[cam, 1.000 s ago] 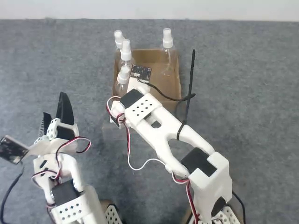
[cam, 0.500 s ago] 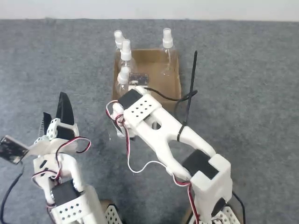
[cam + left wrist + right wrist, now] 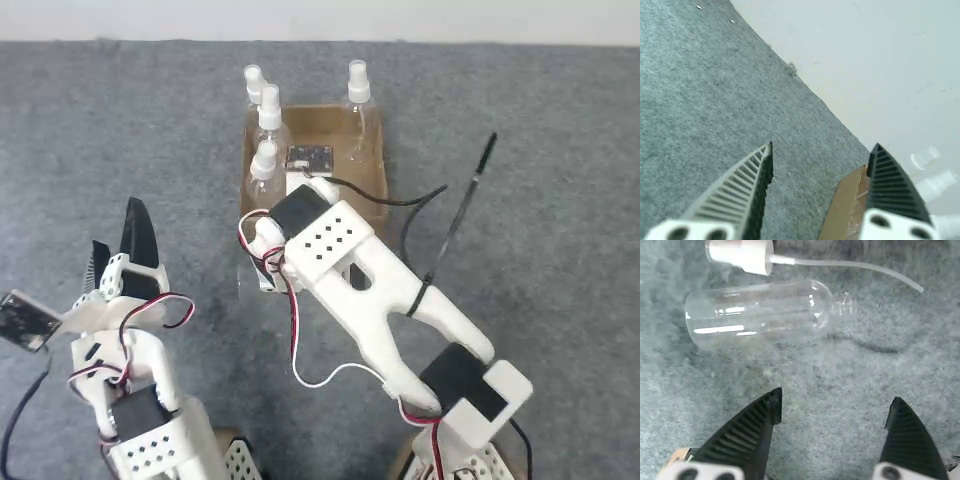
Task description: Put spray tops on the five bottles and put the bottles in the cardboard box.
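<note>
Because the bottle (image 3: 757,315) lies uncapped beside its spray top (image 3: 740,252), the right gripper (image 3: 837,395) hovers just short of both, jaws spread, empty.

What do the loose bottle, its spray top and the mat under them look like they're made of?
Loose bottle: probably clear, glossy plastic; the mat shows through it and it carries bright highlights. Spray top: smooth, opaque white plastic, with a translucent tube that looks flexible. Mat: grey felt or carpet, matte, with a fuzzy fibrous texture.
</note>
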Robot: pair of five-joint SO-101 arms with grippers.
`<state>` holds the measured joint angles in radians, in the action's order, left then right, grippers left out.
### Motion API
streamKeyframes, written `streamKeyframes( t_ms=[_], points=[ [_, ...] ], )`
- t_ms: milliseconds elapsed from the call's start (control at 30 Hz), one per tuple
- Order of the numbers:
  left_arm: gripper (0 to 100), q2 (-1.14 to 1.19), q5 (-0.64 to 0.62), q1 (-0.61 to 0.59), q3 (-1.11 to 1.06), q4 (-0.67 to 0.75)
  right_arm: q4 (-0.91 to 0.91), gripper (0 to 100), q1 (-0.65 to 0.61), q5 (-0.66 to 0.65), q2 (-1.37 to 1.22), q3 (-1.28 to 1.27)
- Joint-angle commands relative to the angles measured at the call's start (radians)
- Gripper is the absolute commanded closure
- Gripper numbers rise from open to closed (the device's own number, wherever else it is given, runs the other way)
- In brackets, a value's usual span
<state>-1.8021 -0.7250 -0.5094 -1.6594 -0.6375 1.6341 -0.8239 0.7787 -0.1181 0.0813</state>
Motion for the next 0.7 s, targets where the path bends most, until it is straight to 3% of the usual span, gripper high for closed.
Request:
streamKeyframes(
  t_ms=[0, 667],
  points=[
    [71, -0.017, -0.005, -0.003, 0.035, 0.034, -0.053, 70.4, 0.012, -0.008, 0.071, 0.005],
    [71, -0.017, -0.005, -0.002, 0.035, 0.034, -0.427, 70.5, 0.030, 0.038, -0.213, 0.009]
  ],
)
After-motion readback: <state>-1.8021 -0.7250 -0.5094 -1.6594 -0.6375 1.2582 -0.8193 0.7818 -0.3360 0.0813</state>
